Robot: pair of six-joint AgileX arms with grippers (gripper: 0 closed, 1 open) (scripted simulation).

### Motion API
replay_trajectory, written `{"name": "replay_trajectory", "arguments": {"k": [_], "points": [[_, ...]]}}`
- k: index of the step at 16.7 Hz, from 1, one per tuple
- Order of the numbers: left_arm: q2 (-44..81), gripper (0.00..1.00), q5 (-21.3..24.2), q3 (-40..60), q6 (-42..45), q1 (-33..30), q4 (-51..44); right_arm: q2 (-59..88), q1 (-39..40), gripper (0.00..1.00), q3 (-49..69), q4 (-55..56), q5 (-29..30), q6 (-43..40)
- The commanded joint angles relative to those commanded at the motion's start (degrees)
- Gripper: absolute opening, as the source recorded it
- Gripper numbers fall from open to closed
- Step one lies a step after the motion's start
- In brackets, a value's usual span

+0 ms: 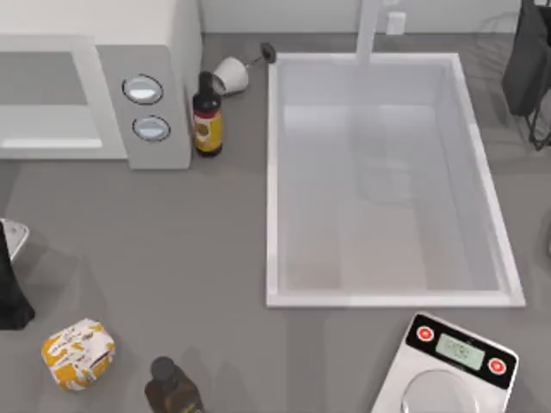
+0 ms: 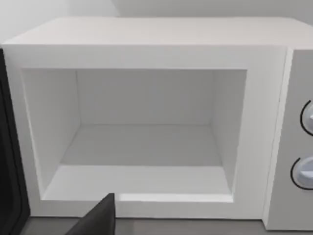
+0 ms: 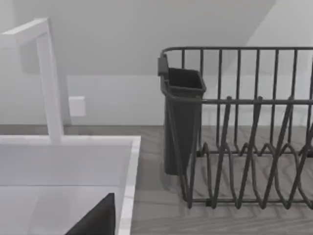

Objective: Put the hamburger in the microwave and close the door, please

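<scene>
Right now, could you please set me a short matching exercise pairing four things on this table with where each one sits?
Things:
1. paper-wrapped yellow-patched hamburger
2. white boxy microwave
3. silver scale with red buttons
4. white rectangular sink

Places:
A. near right corner
B. middle to right
C. far left
D. near left corner

Pairs: 1-D, 2-C, 3-A, 4-B

The door [image 2: 9, 161] and scale [image 1: 448, 370] are cut off by edges.

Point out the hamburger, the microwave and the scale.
hamburger [image 1: 77, 354]: top view, middle of its wrapped top.
microwave [image 2: 146, 56]: left wrist view, front frame above the cavity.
scale [image 1: 461, 350]: top view, its display between the red buttons.
</scene>
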Motion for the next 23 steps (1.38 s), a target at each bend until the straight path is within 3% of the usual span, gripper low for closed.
{"name": "replay_trajectory", "arguments": {"k": [7,19,23], "points": [[9.31,1.00,-0.03,6.62,4.13,-2.45,-7.38,0.00,0.00,1.00,0.00,0.00,0.00,0.00],[67.48,1.00,-0.21,39.63,24.72,-14.66,-44.24,0.00,0.00,1.00,0.00,0.00,0.00,0.00],[80.64,1.00,-0.24,46.94,29.28,-17.36,-52.40,0.00,0.00,1.00,0.00,0.00,0.00,0.00]]}}
